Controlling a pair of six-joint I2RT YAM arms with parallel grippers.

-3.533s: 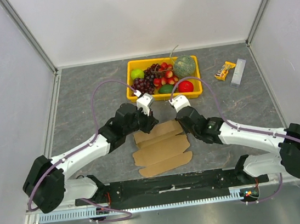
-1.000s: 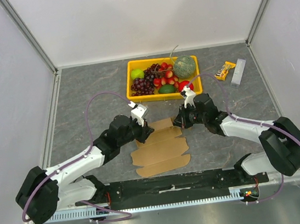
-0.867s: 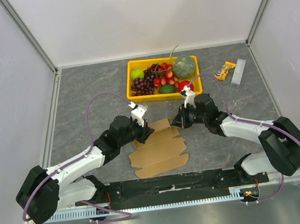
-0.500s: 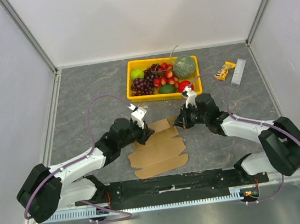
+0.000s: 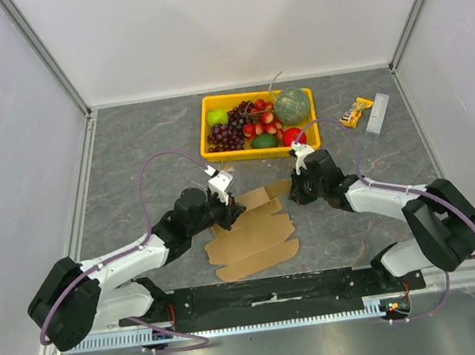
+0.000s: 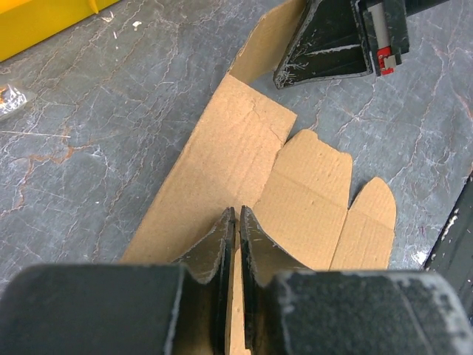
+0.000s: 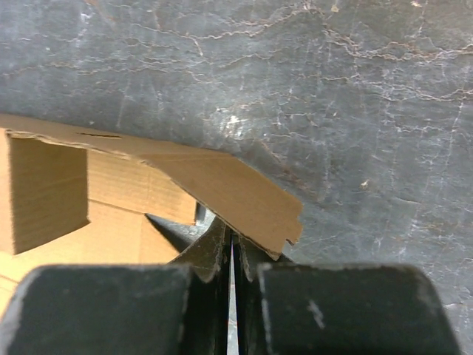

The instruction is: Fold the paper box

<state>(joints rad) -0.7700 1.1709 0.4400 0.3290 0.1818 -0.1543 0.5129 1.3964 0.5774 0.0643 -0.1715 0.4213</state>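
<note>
Barely started: paper box [image 5: 253, 238] lies mostly flat on table [image 5: 139, 164] between the arms, only far flap [image 7: 222, 181] tipped up, left gripper [image 6: 236, 216] closed pinching its far-left edge, right gripper [image 7: 230, 231] near-closed at that flap, grip unclear, every panel left to fold.

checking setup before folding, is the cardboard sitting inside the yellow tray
No, the paper box lies on the grey table, apart from the yellow tray.

Fixed overhead view looking down from behind, two wrist views low and close, all sharing the paper box [image 5: 252, 237]
</note>
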